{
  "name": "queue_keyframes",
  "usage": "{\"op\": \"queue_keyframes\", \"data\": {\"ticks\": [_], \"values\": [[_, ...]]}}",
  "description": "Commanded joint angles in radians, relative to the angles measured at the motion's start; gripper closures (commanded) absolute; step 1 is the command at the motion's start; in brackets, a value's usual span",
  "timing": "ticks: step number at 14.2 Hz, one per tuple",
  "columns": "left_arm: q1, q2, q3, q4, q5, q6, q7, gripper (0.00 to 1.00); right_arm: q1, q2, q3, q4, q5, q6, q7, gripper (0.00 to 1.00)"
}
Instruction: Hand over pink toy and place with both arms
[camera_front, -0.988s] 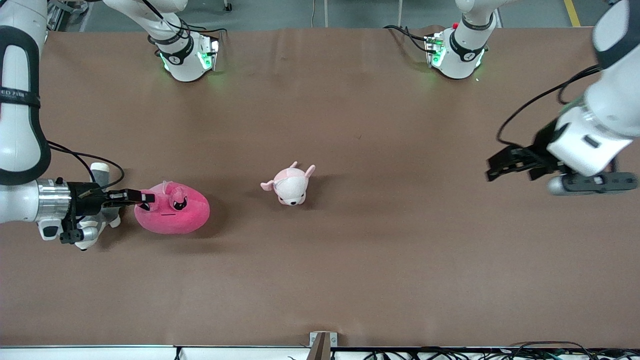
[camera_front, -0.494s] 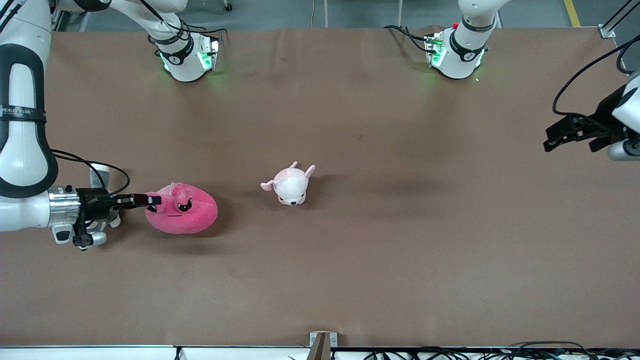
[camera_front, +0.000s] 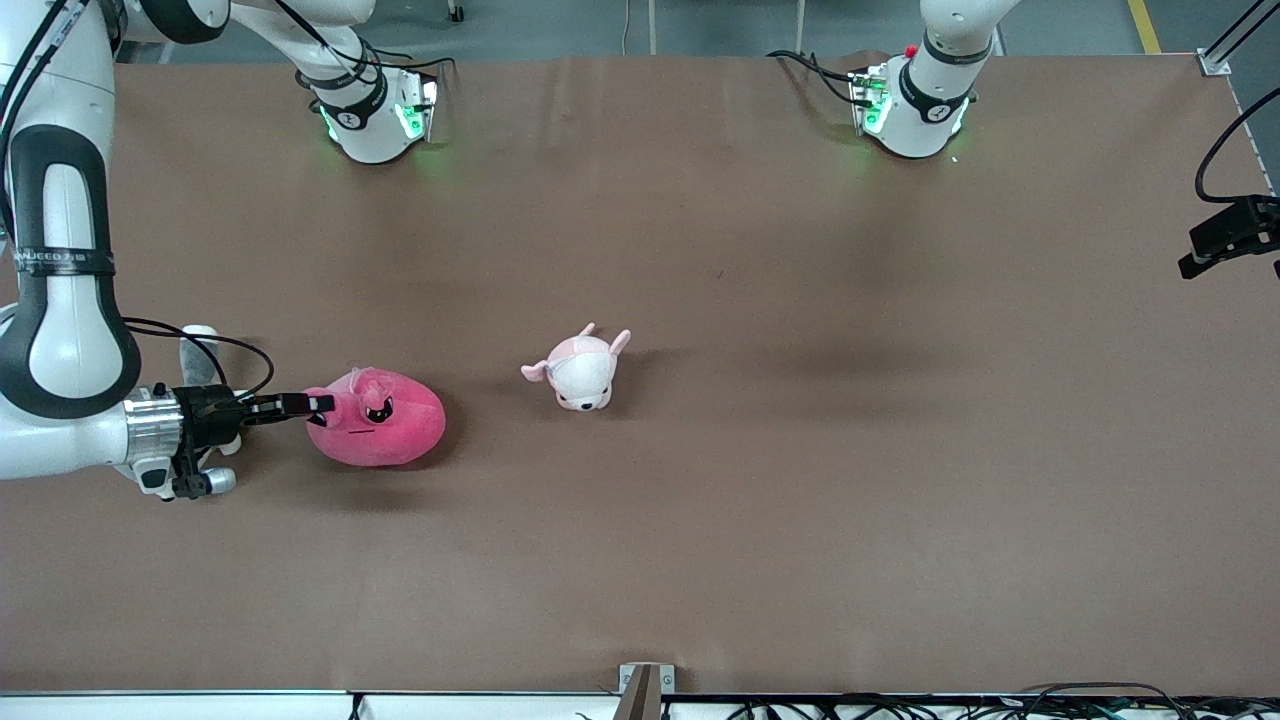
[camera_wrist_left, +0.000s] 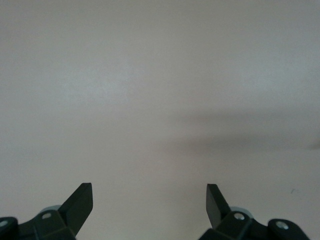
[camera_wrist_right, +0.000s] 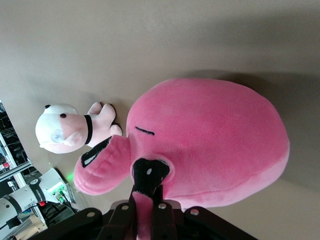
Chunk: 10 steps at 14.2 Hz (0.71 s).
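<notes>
Pink plush is the whole worry: the pink toy (camera_front: 385, 432) hangs from the right gripper (camera_front: 312, 404) at the right arm's end of the table, and the right wrist view shows the fingers clenched on only a small fold of fabric by one eye bump (camera_wrist_right: 100, 167), not around the body. With so slight a pinch on so soft and bulky a thing, the fabric could creep out between the fingers as the arm travels, or the toy could swing and twist so that it reaches the meeting point badly turned. Whether its underside is clear of the brown table (camera_front: 700, 540) or brushing it is hard to tell from above; if it drags, friction could pull it free. The small pale-pink-and-white plush animal (camera_front: 580, 368) lies on the table toward the middle, roughly on the way to the other arm, so a low carry may knock it. The left gripper (camera_front: 1222, 240) waits at the left arm's end, over the table's edge, its fingers spread wide and empty; a late or off-centre closing there could drop the toy at the exchange.
</notes>
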Motion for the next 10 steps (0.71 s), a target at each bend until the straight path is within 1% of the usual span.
{"op": "queue_keyframes", "data": {"ticks": [1, 6, 7, 8, 9, 10], "values": [[-0.006, 0.005, -0.004, 0.027, -0.011, 0.002, 0.002, 0.00, -0.022, 0.013, 0.016, 0.015, 0.021, -0.016, -0.015, 0.99], [-0.005, 0.024, -0.004, 0.040, 0.000, 0.010, -0.001, 0.00, -0.022, 0.030, 0.016, 0.003, 0.019, -0.039, -0.018, 0.98], [-0.005, 0.028, -0.004, 0.052, 0.009, 0.010, -0.001, 0.00, -0.022, 0.033, 0.016, 0.003, 0.019, -0.037, -0.019, 0.90], [-0.005, 0.038, -0.004, 0.058, 0.013, 0.010, -0.001, 0.00, -0.022, 0.033, 0.016, 0.003, 0.018, -0.037, -0.007, 0.38], [-0.006, 0.038, -0.004, 0.060, 0.015, 0.010, -0.001, 0.00, -0.027, 0.032, 0.014, 0.004, 0.018, -0.036, -0.012, 0.02], [-0.005, 0.038, -0.004, 0.060, 0.016, 0.010, -0.001, 0.00, -0.035, 0.026, 0.014, 0.012, 0.010, -0.034, -0.015, 0.00]]}}
